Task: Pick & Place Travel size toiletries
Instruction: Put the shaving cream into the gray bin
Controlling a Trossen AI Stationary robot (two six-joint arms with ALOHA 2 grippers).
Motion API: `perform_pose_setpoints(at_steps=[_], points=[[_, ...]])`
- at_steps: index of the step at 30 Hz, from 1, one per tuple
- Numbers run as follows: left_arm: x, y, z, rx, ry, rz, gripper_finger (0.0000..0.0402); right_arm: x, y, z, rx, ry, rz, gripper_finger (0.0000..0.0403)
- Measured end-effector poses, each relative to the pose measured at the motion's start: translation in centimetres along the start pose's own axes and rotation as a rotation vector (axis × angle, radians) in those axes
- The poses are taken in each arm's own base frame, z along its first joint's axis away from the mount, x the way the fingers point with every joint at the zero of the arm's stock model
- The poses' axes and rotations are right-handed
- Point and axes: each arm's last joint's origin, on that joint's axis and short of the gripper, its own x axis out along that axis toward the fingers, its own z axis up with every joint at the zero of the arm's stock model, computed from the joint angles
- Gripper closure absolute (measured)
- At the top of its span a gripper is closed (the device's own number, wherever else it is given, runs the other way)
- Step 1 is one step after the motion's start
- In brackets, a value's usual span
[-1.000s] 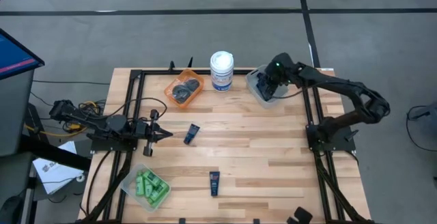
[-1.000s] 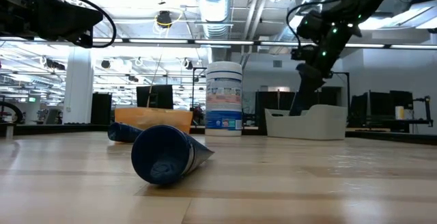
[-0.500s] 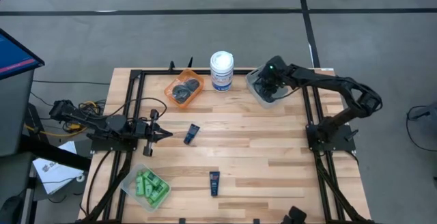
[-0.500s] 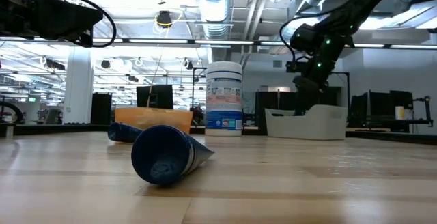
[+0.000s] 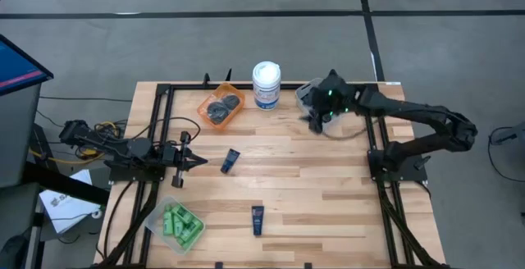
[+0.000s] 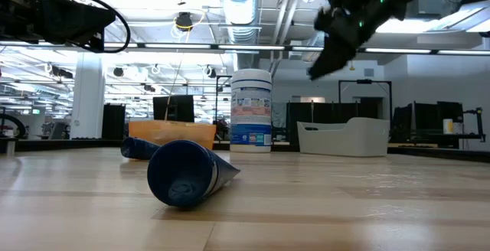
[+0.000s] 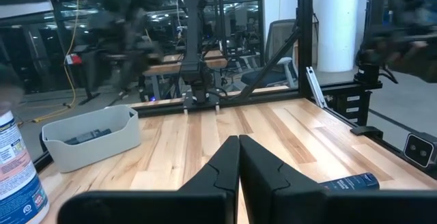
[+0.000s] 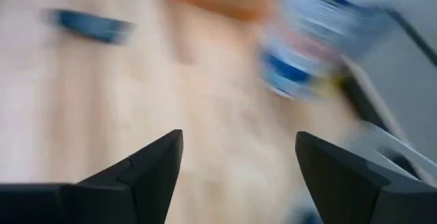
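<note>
A pale slatted wooden table stands on a grey floor, with a long lit workshop showing beyond it in the low view. Two dark navy tubes lie loose on the boards: one tube near the middle, just ahead of the left gripper, and a second tube nearer the front edge, well apart from it. The green bottles sit together in a clear bin at the front left, the round grey pots lie in an orange bin at the back, and a grey bin at the back right holds at least one dark item, seen from the left wrist. A white tub with a blue label stands between the orange and grey bins. The right gripper hangs above the near edge of the grey bin with its fingers spread wide and nothing between them; its wrist picture is smeared. The left gripper waits at the left side, fingers pressed together and empty. The likely risk is that a reach toward the middle tube sweeps close past the tub and knocks it over; the flat tube could also skid from a shallow pinch.
</note>
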Motion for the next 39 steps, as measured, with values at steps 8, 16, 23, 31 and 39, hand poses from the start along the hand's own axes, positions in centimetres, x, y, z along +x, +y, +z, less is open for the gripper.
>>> perform_pose_setpoints(at_steps=[8,16,23,31,39], points=[[0.0,0.0,0.0,-0.001,-0.002,0.001,0.0401,0.9,11.3,0.9,-0.389,-0.101,0.343,0.0127],[0.1,0.0,0.0,0.001,0.005,0.000,0.0401,2.4,21.0,0.5,-0.616,-0.306,0.558,0.0127],[0.2,-0.1,-0.1,0.004,0.015,-0.002,0.0401,4.8,25.9,0.8,-0.710,-0.284,0.628,0.0127],[0.3,-0.1,-0.3,0.008,0.034,-0.005,0.0401,8.0,30.3,0.7,-0.848,-0.238,0.772,0.0127],[0.5,-0.2,-0.5,0.012,0.049,-0.005,0.0401,10.0,33.5,0.6,-0.943,-0.219,0.856,0.0127]])
